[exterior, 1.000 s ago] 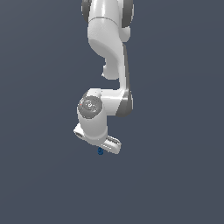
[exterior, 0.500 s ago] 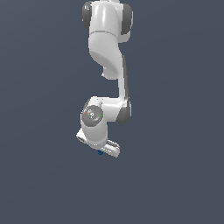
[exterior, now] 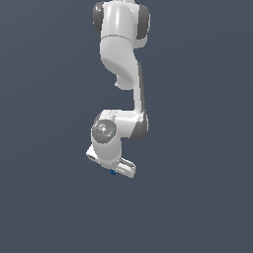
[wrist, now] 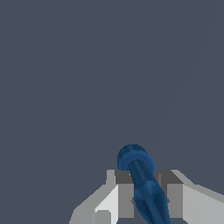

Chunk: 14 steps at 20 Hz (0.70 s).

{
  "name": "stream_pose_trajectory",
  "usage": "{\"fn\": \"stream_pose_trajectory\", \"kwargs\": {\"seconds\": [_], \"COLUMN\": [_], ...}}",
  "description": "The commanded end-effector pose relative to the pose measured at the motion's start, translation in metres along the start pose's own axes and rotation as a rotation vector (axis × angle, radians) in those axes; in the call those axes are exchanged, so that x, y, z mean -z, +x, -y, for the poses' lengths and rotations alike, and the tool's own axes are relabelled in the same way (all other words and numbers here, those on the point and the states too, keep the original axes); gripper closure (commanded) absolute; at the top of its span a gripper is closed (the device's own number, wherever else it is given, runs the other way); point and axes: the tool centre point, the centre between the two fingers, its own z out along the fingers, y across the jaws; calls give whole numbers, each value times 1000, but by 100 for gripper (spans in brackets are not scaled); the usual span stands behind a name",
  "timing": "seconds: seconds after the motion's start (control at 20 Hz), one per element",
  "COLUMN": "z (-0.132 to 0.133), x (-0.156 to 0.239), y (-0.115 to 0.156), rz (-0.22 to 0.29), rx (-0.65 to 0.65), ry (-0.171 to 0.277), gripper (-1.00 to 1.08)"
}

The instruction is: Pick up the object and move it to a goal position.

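My gripper (wrist: 143,192) is clamped on the dark blue object (wrist: 142,181), a finger (wrist: 124,194) pressed on either side. In the exterior view the object (exterior: 113,172) peeks out at the gripper's (exterior: 116,169) six o'clock.

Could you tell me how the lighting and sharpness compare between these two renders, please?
Exterior view: flat, even lighting, no cast shadows, soft highlights on the white arm; the object is a tiny blue speck. Wrist view: blocky, slightly blurred edges; the object looks large between the end effector fingers.

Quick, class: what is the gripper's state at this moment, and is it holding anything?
Gripper: shut on the dark blue object, which sits between its two fingers.
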Motion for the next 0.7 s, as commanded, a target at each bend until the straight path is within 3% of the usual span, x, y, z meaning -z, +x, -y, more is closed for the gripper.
{"fn": "stream_pose_trajectory", "kwargs": {"seconds": [0.0, 0.35, 0.65], "z": [0, 8, 43], "x": [0, 6, 29], "y": [0, -5, -25], "rz": [0, 0, 0], "rx": [0, 0, 0], "ry": [0, 0, 0], "gripper": [108, 108, 108]}}
